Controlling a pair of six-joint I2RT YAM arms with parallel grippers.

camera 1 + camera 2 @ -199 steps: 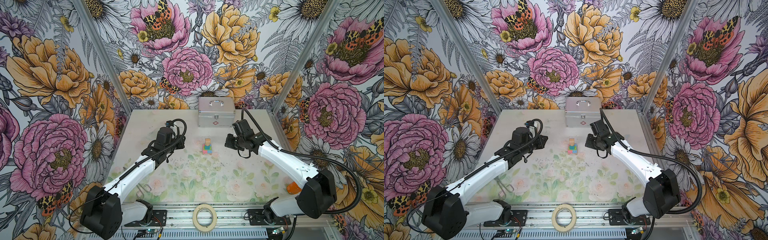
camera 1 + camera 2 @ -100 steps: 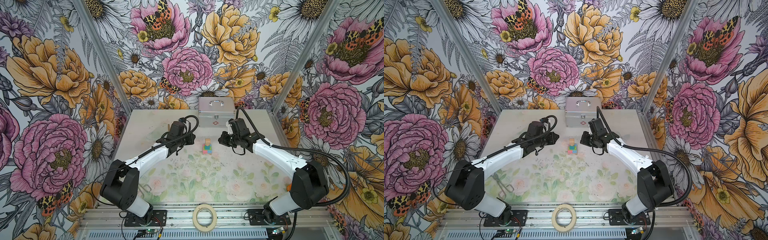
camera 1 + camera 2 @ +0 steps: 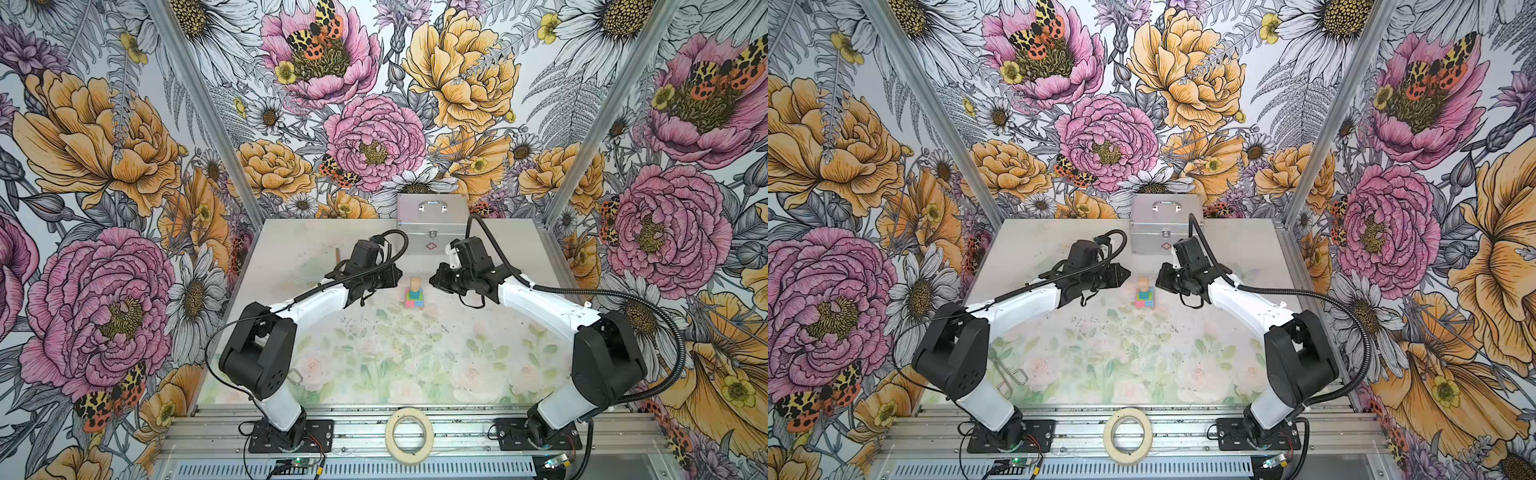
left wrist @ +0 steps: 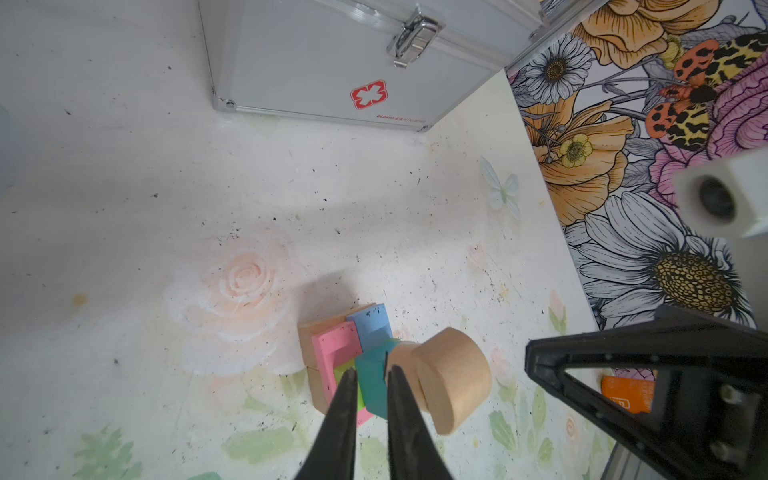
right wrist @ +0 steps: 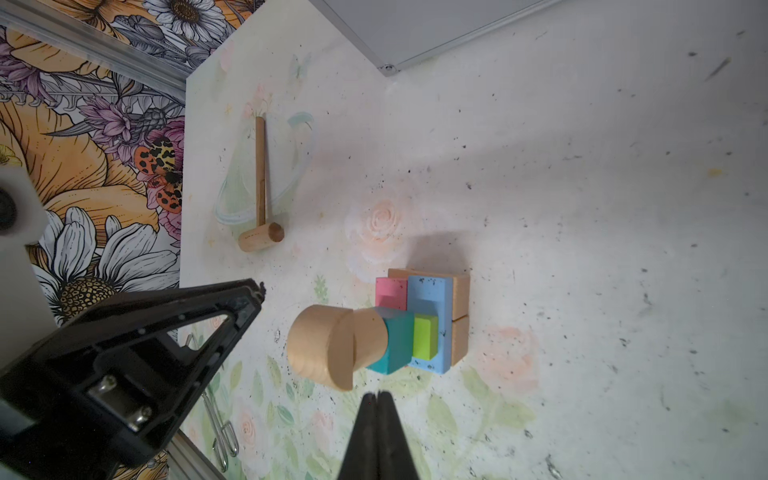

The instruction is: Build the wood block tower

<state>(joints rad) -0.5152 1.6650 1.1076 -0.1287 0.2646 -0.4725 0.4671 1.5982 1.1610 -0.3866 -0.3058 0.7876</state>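
Over the desk (image 3: 291,249), in both top views, the tower (image 3: 414,293) stands in the middle, between the left tool (image 3: 397,275) and the right tool (image 3: 433,279), and neither touches it. From the left wrist, the left tool's (image 4: 372,372) jaws are narrowly parted, pinching nothing. From the right wrist, the right tool (image 5: 376,397) is pressed together and empty, and a tan cylinder (image 5: 320,347) caps the stack. No loose blocks show, so I'd judge the building finished.

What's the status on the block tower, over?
Left fingers slightly apart, empty; right fingers shut, empty. Tower standing between them, tan cylinder on top. Wooden mallet well aside.
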